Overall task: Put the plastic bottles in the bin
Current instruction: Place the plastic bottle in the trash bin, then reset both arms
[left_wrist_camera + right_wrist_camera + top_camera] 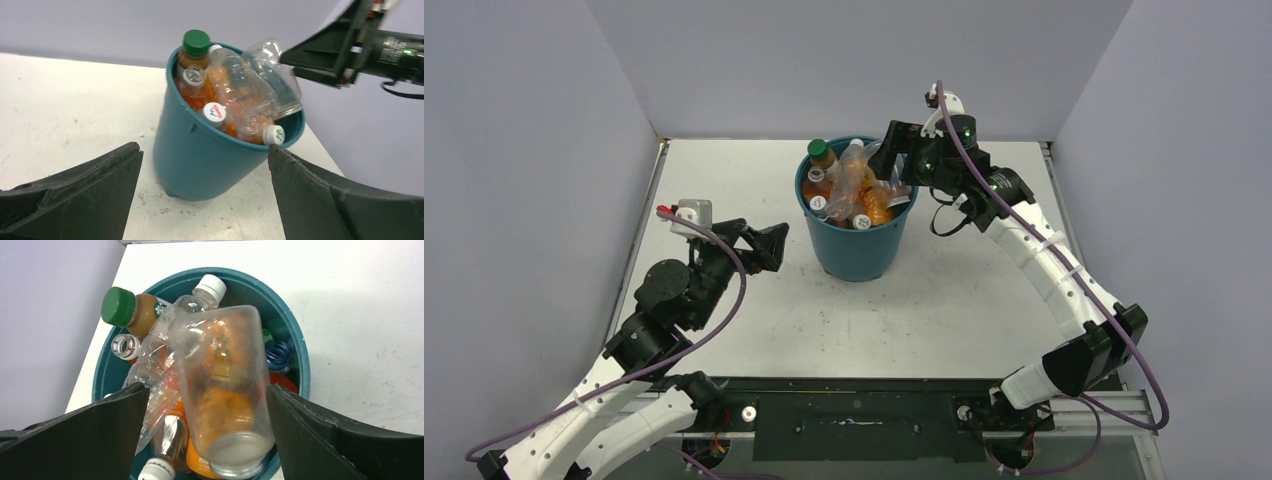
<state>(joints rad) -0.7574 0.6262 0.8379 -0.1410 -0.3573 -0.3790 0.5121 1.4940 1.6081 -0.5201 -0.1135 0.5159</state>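
Judging from how things lie, you are at the release of a late bottle — every bottle in view is in the teal bin or on top of its heap. The bin stands upright in the middle of the table, piled above its rim, with a green-capped bottle at one edge and orange ones underneath. Your right gripper hangs over the bin's far right rim with its jaws spread wide. A large clear bottle lies on the heap between them, and nothing clamps it. Your left gripper sits left of the bin, apart from it, wide open and empty. The next move calls for a straight lift of the right arm — the clear bottle lies high and loose, and a sideways brush could roll it over the rim.
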